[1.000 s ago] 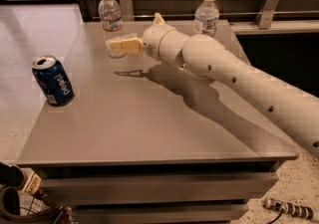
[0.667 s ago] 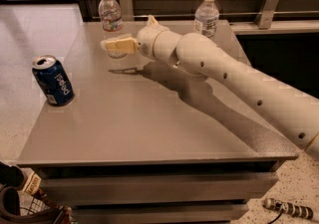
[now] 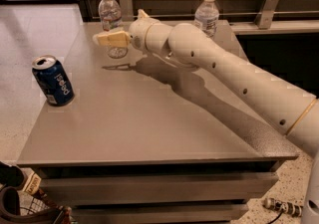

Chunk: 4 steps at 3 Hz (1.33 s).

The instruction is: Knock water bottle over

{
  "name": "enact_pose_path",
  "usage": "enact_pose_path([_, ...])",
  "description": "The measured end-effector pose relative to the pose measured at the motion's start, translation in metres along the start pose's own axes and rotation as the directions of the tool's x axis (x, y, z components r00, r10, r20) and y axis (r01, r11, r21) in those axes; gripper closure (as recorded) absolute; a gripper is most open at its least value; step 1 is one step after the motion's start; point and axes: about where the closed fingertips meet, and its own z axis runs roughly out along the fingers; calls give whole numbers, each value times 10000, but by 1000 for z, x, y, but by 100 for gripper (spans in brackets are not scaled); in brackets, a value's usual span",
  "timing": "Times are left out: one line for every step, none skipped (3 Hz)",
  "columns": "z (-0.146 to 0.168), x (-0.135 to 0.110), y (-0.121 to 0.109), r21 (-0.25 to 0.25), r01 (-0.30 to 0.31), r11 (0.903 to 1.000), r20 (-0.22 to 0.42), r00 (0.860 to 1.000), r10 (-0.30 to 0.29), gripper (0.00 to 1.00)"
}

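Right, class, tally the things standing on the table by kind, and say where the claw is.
Bottles: 2, the water bottle and the labelled bottle.
Cans: 1, the can.
Total: 3.
The claw is right in front of the water bottle, above the table.

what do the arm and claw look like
Smooth cream arm of rounded tubular segments, with small dark dots along it and a thin tan ring further down. The claw is pale yellow and sits right by the water bottle.

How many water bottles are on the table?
2. The left bottle stands at the back of the table, just behind the gripper; the right bottle stands behind the arm. None looks hidden.
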Motion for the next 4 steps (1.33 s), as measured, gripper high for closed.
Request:
enact_pose_path([9,2,0,-144,-95,9999,48,9999,95,26])
enact_pose_path([11,1,2,-181,-101,9998,54,9999,102,49])
enact_pose_path([13,1,5,-227,-103,9997,57,9999,104,80])
enact_pose_path([14,1,6,-254,-104,9996,59,9999,106,100])
